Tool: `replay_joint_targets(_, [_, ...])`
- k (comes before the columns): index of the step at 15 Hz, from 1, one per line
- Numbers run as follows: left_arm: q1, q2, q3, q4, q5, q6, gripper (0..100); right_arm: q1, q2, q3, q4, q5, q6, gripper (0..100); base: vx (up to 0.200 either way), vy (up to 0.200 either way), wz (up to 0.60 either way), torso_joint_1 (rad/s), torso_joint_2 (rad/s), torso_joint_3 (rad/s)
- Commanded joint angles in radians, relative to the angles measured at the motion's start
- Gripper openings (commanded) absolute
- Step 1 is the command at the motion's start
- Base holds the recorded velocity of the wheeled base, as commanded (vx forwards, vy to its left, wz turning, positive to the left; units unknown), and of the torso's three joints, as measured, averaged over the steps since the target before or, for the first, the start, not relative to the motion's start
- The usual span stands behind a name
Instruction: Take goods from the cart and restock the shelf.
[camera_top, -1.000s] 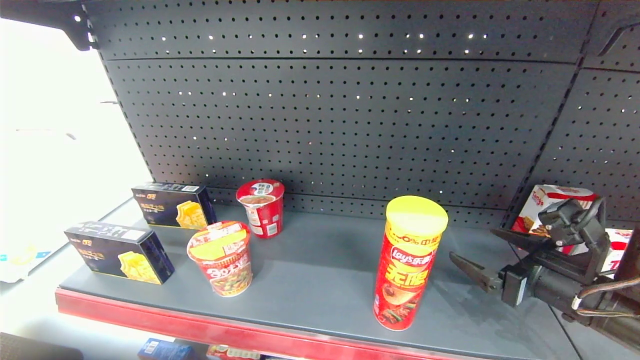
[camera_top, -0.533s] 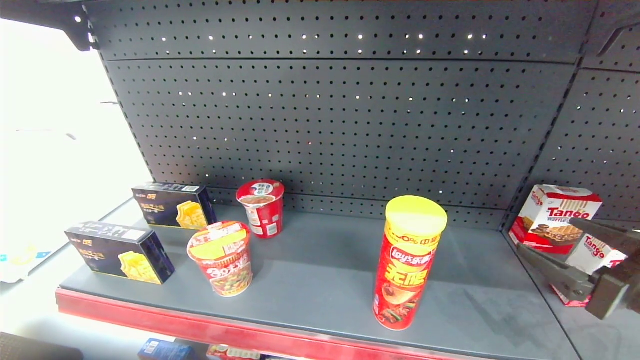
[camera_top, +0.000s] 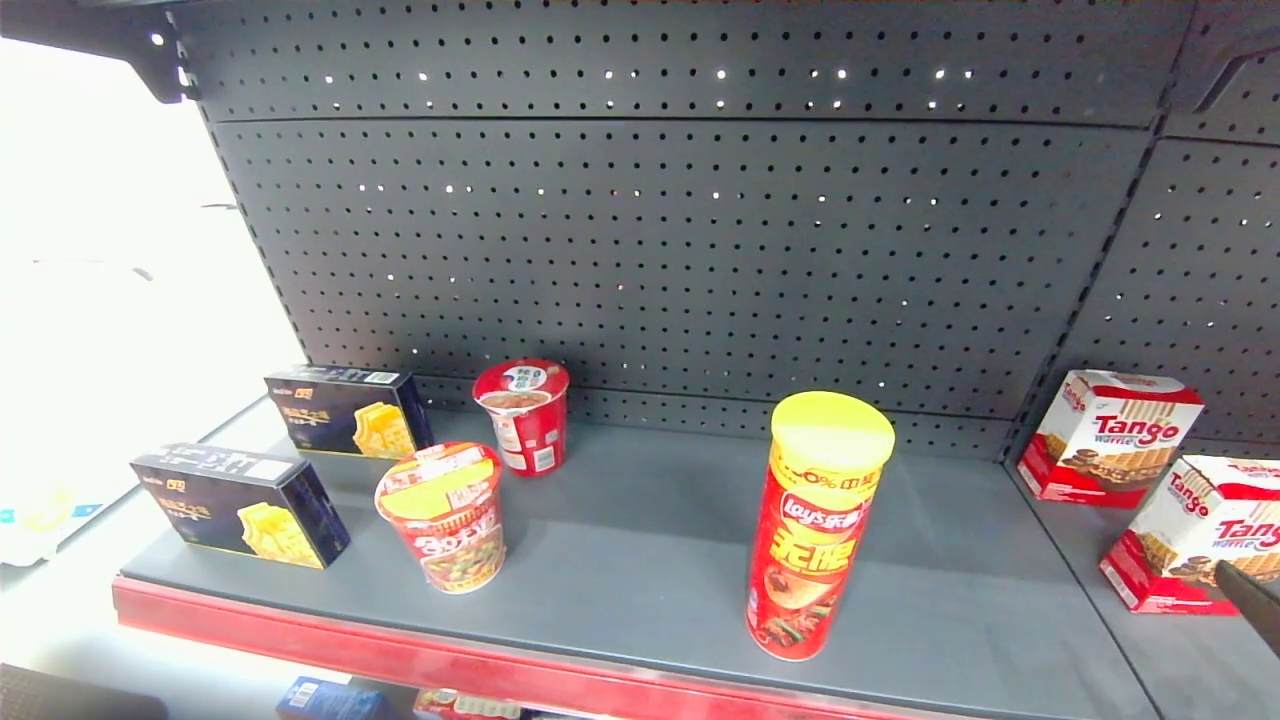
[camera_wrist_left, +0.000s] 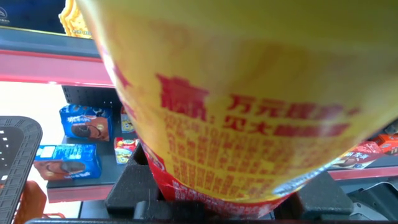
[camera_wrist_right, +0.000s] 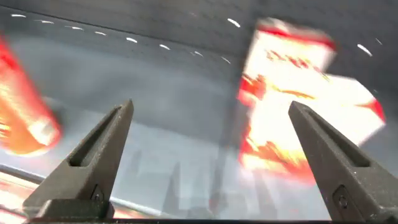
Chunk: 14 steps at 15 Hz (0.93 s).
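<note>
The grey shelf (camera_top: 640, 560) holds a tall red chips can with a yellow lid (camera_top: 815, 525), two noodle cups (camera_top: 445, 515) (camera_top: 522, 412) and two dark boxes (camera_top: 245, 505) (camera_top: 350, 408). My left gripper holds a yellow and red container (camera_wrist_left: 236, 106) pressed close against its camera, below the shelf's red front edge (camera_wrist_left: 50, 65). My right gripper (camera_wrist_right: 210, 106) stands open and holds nothing, with the blurred chips can (camera_wrist_right: 25, 118) to one side and the wafer boxes (camera_wrist_right: 298, 106) ahead. One of its fingertips (camera_top: 1252, 598) pokes in at the head view's lower right.
Two red and white wafer boxes (camera_top: 1110, 435) (camera_top: 1200, 530) stand on the neighbouring shelf bay at the right. A perforated back panel (camera_top: 660, 250) closes the shelf behind. Lower shelves carry blue cookie boxes (camera_wrist_left: 84, 121) (camera_wrist_left: 65, 162). Bare shelf lies between the cups and the can.
My right gripper has pulled back to the right, away from the chips can, and has almost left the head view. The wafer boxes it covered now show. The goods on the shelf have not moved.
</note>
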Motion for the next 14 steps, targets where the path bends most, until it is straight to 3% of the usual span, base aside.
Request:
replay_joint_targets(1, [0.000, 0.000, 0.000, 0.000, 0.000, 0.000, 0, -0.168, -0.290, 0.098, 0.137, -0.004, 0.016, 100, 0.000, 0.000, 0.00, 0.000, 0.00, 0.000])
replay_joint_targets(3, [0.000, 0.000, 0.000, 0.000, 0.000, 0.001, 0, -0.274, -0.587, 0.170, 0.347, 0.001, 0.016, 100, 0.000, 0.000, 0.00, 0.000, 0.00, 0.000])
replay_joint_targets(4, [0.000, 0.000, -0.001, 0.001, 0.000, 0.003, 0, -0.280, -0.675, 0.176, 0.426, 0.014, 0.038, 100, 0.000, 0.000, 0.00, 0.000, 0.00, 0.000])
replay_joint_targets(10, [0.000, 0.000, 0.002, -0.003, -0.052, 0.011, 0, -0.279, -0.664, 0.191, 0.373, 0.083, 0.061, 100, 0.000, 0.000, 0.00, 0.000, 0.00, 0.000])
replay_joint_targets(13, [0.000, 0.000, 0.005, -0.003, -0.047, 0.104, 0, -0.279, -0.664, 0.190, 0.376, 0.067, 0.108, 100, 0.000, 0.000, 0.00, 0.000, 0.00, 0.000])
replay_joint_targets(14, [0.000, 0.000, 0.012, -0.008, -0.049, 0.130, 0, -0.282, -0.663, 0.187, 0.386, -0.009, 0.108, 100, 0.000, 0.000, 0.00, 0.000, 0.00, 0.000])
